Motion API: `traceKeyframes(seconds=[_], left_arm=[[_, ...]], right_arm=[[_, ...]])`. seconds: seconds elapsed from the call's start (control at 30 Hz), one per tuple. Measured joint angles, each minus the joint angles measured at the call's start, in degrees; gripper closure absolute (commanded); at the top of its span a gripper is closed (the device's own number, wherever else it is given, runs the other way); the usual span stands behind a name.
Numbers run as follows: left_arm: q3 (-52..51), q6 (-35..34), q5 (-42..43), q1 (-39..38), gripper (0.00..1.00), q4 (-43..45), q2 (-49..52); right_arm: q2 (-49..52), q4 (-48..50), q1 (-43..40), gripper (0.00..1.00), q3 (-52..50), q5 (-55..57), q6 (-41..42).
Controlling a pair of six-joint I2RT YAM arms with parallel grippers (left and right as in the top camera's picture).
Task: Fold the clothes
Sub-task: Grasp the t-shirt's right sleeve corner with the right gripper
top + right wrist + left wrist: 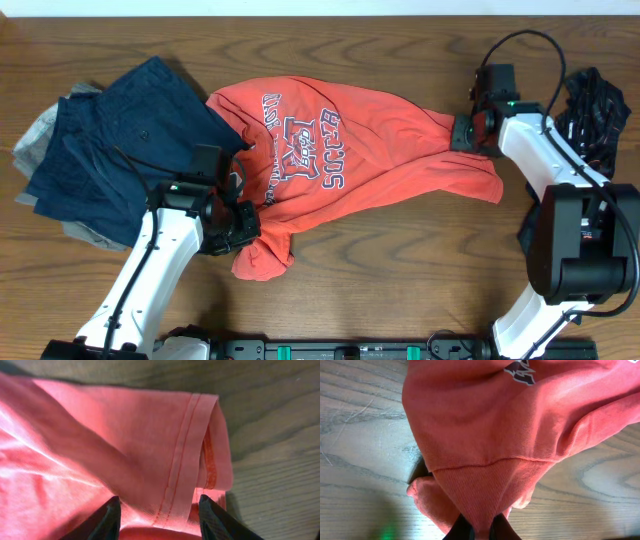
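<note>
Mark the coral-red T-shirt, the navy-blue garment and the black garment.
coral-red T-shirt [400, 150], overhead view, plain fabric right of the lettering.
navy-blue garment [120, 140], overhead view, middle of its top layer.
black garment [597, 100], overhead view, middle of the visible bunch.

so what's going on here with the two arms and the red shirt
Two robot arms are working on a coral-red T-shirt lying crumpled on the table. The left gripper is pinched shut on its bunched edge; the right gripper stands open around the bottom hem. Navy clothes sit piled at the left.
</note>
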Motion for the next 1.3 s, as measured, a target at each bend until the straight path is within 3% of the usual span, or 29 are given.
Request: traceKeyframes(seconds=[0.07, 0.13, 0.27, 0.53, 0.7, 0.73, 0.77, 0.83, 0.87, 1.13, 1.3], left_arm=[[0.0, 0.04, 0.02, 0.0, 0.94, 0.02, 0.0], [0.0, 0.09, 0.02, 0.0, 0.94, 0.07, 0.0], [0.0, 0.11, 0.0, 0.0, 0.94, 0.13, 0.0], [0.0, 0.11, 0.0, 0.0, 0.94, 0.35, 0.0], [0.0, 0.11, 0.02, 0.0, 0.94, 0.33, 0.0], [0.0, 0.11, 0.02, 0.0, 0.94, 0.33, 0.0], [0.0, 0.11, 0.02, 0.0, 0.94, 0.33, 0.0], [0.0, 0.11, 0.02, 0.0, 0.94, 0.35, 0.0], [0.0, 0.11, 0.02, 0.0, 0.94, 0.35, 0.0], [0.0, 0.11, 0.02, 0.0, 0.94, 0.72, 0.0], [0.0, 0.11, 0.02, 0.0, 0.94, 1.11, 0.0]], right_arm=[[0.0, 0.98, 0.04, 0.51, -1.42, -0.5, -1.11], [0.0, 1.9, 0.04, 0.57, -2.56, -0.59, -1.92], [0.0, 3.89, 0.04, 0.98, -4.13, -0.31, -3.37], [0.0, 15.08, 0.04, 0.99, -4.39, 1.01, -0.15], [0.04, 24.46, -0.13, 0.99, -2.34, 0.98, 6.25], [0.07, 25.14, -0.24, 0.96, -1.57, 0.98, 7.37], [0.07, 25.42, -0.52, 0.84, -0.52, 0.96, 8.74], [0.07, 25.05, -1.16, 0.44, 1.18, 0.74, 10.54], [0.07, 24.0, -1.53, 0.35, 1.88, 0.57, 10.75], [0.11, 2.03, -2.27, 0.28, 2.29, -0.9, 8.35], [0.09, -0.81, -2.27, 0.35, 2.29, -0.72, 8.26]])
